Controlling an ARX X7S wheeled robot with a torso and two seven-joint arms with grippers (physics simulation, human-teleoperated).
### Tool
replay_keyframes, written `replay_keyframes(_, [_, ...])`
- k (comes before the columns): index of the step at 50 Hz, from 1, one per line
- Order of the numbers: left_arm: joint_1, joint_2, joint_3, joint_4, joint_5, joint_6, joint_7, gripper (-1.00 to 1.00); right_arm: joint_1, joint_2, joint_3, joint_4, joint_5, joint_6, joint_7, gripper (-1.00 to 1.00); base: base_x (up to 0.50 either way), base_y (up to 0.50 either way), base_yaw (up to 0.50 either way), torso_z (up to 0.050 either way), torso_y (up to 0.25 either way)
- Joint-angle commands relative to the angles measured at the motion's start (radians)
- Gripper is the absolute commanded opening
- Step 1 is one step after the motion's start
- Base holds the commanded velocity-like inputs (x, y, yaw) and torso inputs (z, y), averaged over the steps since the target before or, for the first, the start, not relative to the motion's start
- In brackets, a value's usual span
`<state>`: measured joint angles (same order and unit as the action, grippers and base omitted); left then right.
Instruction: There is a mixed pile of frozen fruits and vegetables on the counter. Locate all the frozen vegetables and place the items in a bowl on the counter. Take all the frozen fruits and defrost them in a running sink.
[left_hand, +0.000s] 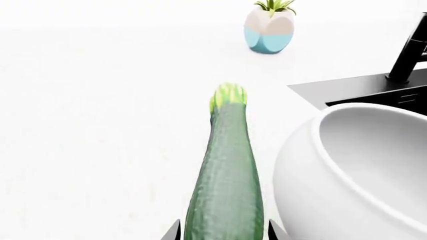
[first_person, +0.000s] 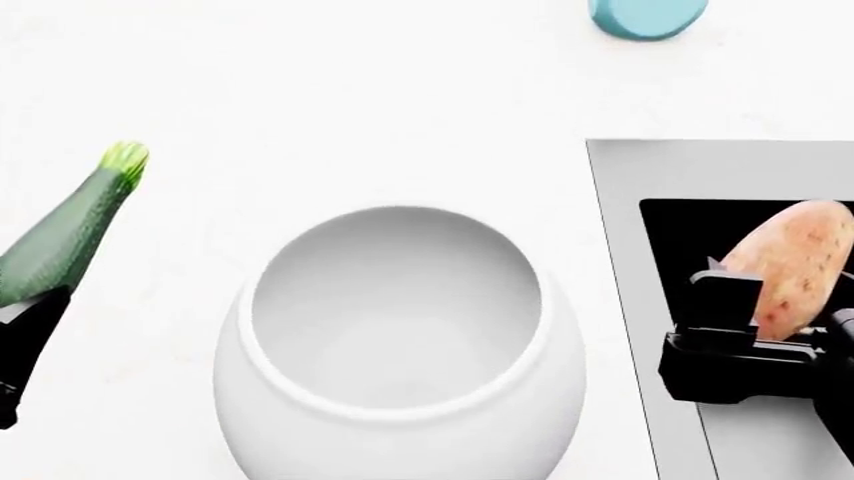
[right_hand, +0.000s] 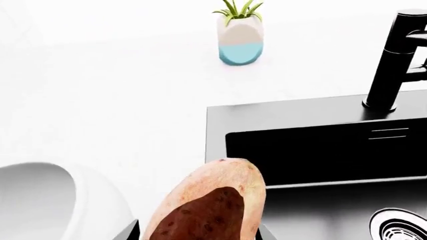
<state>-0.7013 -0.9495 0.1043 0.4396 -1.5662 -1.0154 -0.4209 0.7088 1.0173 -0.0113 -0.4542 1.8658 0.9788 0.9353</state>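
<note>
My left gripper (left_hand: 223, 231) is shut on the dark green zucchini (left_hand: 227, 170), whose light green stem end points away from it. In the head view the zucchini (first_person: 67, 235) hangs in the left gripper (first_person: 30, 305) above the counter (first_person: 374, 100), left of the white bowl (first_person: 400, 400). That bowl (left_hand: 300, 165) shows nothing inside. Over the sink (first_person: 747, 170), my right gripper (first_person: 767, 320) is shut on the orange-pink sweet potato (first_person: 801, 260). The right wrist view has the sweet potato (right_hand: 213, 205) between the jaws of the right gripper (right_hand: 198, 231). The frozen fruits are out of view.
A black tap (right_hand: 390, 60) stands at the sink's far rim (right_hand: 280, 112), and a chrome drain (right_hand: 400, 225) shows in the basin. A small blue-and-white plant pot (right_hand: 240, 42) sits further back on the counter. White worktop stretches left of the bowl.
</note>
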Motion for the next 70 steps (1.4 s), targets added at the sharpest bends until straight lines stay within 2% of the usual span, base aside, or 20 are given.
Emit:
replay_keyframes(1, [-0.004, 0.009, 0.006, -0.011, 0.001, 0.02, -0.006, -1.0, 0.069, -0.013, -0.035, 0.04, -0.005, 0.025, 0.001, -1.0, 0.0, 0.0, 0.0, 0.0, 0.0])
replay_keyframes(4, [0.01, 0.005, -0.008, -0.002, 0.001, 0.033, 0.004, -1.0, 0.242, -0.013, -0.15, 0.124, 0.06, 0.125, 0.038, -1.0, 0.0, 0.0, 0.0, 0.0, 0.0])
replay_keyframes(8, [-0.004, 0.016, 0.0, -0.017, 0.01, 0.034, 0.019, -1.0, 0.615, -0.069, -0.332, 0.345, 0.102, 0.346, 0.032, -1.0, 0.0, 0.0, 0.0, 0.0, 0.0])
replay_keyframes(11, [-0.014, 0.013, 0.005, -0.019, 0.016, 0.03, 0.029, -1.0, 0.925, -0.149, -0.473, 0.54, 0.047, 0.578, -0.078, -1.0, 0.0, 0.0, 0.0, 0.0, 0.0])
replay_keyframes(12, [-0.014, 0.015, 0.009, -0.023, 0.019, 0.03, 0.032, -1.0, 0.98, -0.155, -0.529, 0.588, 0.037, 0.587, -0.118, -1.0, 0.0, 0.0, 0.0, 0.0, 0.01])
replay_keyframes(15, [-0.028, 0.02, 0.01, -0.023, 0.012, 0.029, 0.019, -1.0, 1.163, -0.182, -0.774, 0.667, -0.104, 0.589, -0.404, -1.0, 0.0, 0.0, 0.0, 0.0, 0.0])
replay_keyframes(17, [-0.032, 0.025, 0.016, -0.018, 0.006, 0.025, 0.008, -1.0, 1.315, -0.236, -0.971, 0.713, -0.258, 0.589, -0.695, -1.0, 0.0, 0.0, 0.0, 0.0, 0.0])
replay_keyframes(18, [-0.024, 0.016, 0.011, -0.018, 0.004, 0.025, 0.016, -1.0, 1.393, -0.266, -1.062, 0.713, -0.408, 0.547, -0.845, -1.0, 0.0, 0.0, 0.0, 0.0, 0.0])
replay_keyframes(19, [-0.022, 0.013, 0.009, -0.017, 0.004, 0.026, 0.019, -1.0, 1.426, -0.283, -1.095, 0.745, -0.466, 0.541, -0.97, -1.0, 0.0, 0.0, 0.0, 0.0, 0.0])
replay_keyframes(21, [-0.02, 0.008, 0.001, -0.015, -0.001, 0.03, 0.017, -1.0, 1.556, -0.38, -1.288, 0.894, -0.653, 0.497, -1.27, -1.0, 0.0, 0.0, 0.0, 0.005, 0.0])
replay_keyframes(22, [-0.017, 0.006, -0.003, -0.014, -0.004, 0.033, 0.017, -1.0, 1.59, -0.411, -1.368, 0.915, -0.715, 0.465, -1.42, -1.0, 0.0, 0.0, 0.0, 0.0, 0.0])
replay_keyframes(24, [-0.018, 0.014, -0.002, -0.011, -0.003, 0.038, 0.012, -1.0, 1.615, -0.475, -1.446, 0.978, -0.769, 0.438, -1.568, -1.0, 0.0, 0.0, 0.0, 0.0, 0.0])
replay_keyframes(28, [-0.106, 0.008, 0.012, -0.026, -0.068, 0.003, -0.033, -1.0, 1.631, -0.604, -1.521, 1.146, -0.861, 0.358, -1.724, -1.0, 0.0, 0.0, 0.0, 0.0, 0.0])
replay_keyframes(30, [-0.154, 0.003, 0.033, -0.033, -0.085, -0.026, -0.047, -1.0, 1.645, -0.671, -1.563, 1.23, -0.942, 0.315, -1.866, -1.0, 0.0, 0.0, 0.0, 0.0, 0.0])
replay_keyframes(33, [-0.148, 0.021, 0.046, -0.039, -0.061, -0.02, -0.054, -1.0, 1.609, -0.783, -1.65, 1.384, -1.024, 0.227, -2.027, -1.0, 0.0, 0.0, 0.0, 0.0, 0.0])
replay_keyframes(37, [-0.122, 0.02, 0.032, -0.033, -0.055, 0.0, -0.058, -1.0, 1.548, -0.918, -1.687, 1.591, -1.071, 0.122, -2.16, -1.0, 0.0, 0.0, 0.0, 0.0, 0.0])
replay_keyframes(43, [-0.068, 0.004, 0.013, -0.015, -0.035, 0.02, -0.036, -1.0, 1.469, -0.865, -1.629, 1.318, -0.986, 0.225, -2.021, -1.0, 0.0, 0.0, 0.0, 0.0, 0.002])
replay_keyframes(49, [-0.028, -0.012, -0.004, 0.02, -0.043, 0.031, -0.037, -1.0, 1.405, -0.932, -1.629, 1.397, -0.996, 0.192, -2.028, -1.0, 0.0, 0.0, 0.0, 0.0, 0.0])
replay_keyframes(60, [0.0, -0.027, -0.019, 0.032, -0.049, 0.04, -0.031, -1.0, 1.328, -0.979, -1.62, 1.418, -0.987, 0.194, -2.006, -1.0, 0.0, 0.0, 0.0, 0.0, 0.0])
replay_keyframes(70, [-0.02, -0.043, -0.021, 0.019, -0.044, 0.035, -0.014, -1.0, 1.317, -0.958, -1.601, 1.317, -0.945, 0.261, -1.977, -1.0, 0.0, 0.0, 0.0, 0.0, 0.001])
